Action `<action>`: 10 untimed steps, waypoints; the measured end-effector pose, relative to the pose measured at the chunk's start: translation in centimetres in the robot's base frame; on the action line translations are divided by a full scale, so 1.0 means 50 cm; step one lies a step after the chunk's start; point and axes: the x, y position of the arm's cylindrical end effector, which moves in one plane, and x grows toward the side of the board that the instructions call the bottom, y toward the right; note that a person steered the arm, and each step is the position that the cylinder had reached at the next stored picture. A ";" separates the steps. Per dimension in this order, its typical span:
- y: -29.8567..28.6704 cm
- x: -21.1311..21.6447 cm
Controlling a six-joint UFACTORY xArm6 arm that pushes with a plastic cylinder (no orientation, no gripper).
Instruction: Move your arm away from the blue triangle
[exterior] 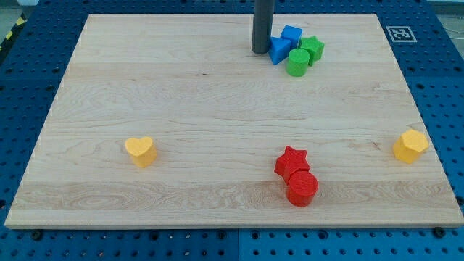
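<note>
The blue triangle (279,50) lies near the view's top, right of centre, on the wooden board (181,109). My tip (260,51) stands just left of it, touching or almost touching its left side. A blue cube (291,35) sits just above and right of the triangle. A green cylinder (297,62) sits at its lower right, and a green star-like block (312,48) lies right of it. The four blocks form a tight cluster.
A yellow heart (141,151) lies at the lower left. A red star (291,161) and a red cylinder (302,188) touch each other at the lower middle. A yellow hexagon-like block (410,146) sits near the right edge. A marker tag (400,33) is at the top right corner.
</note>
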 end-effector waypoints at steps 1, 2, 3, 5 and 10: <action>0.000 0.018; 0.000 0.028; -0.035 0.076; -0.073 0.159; -0.542 0.261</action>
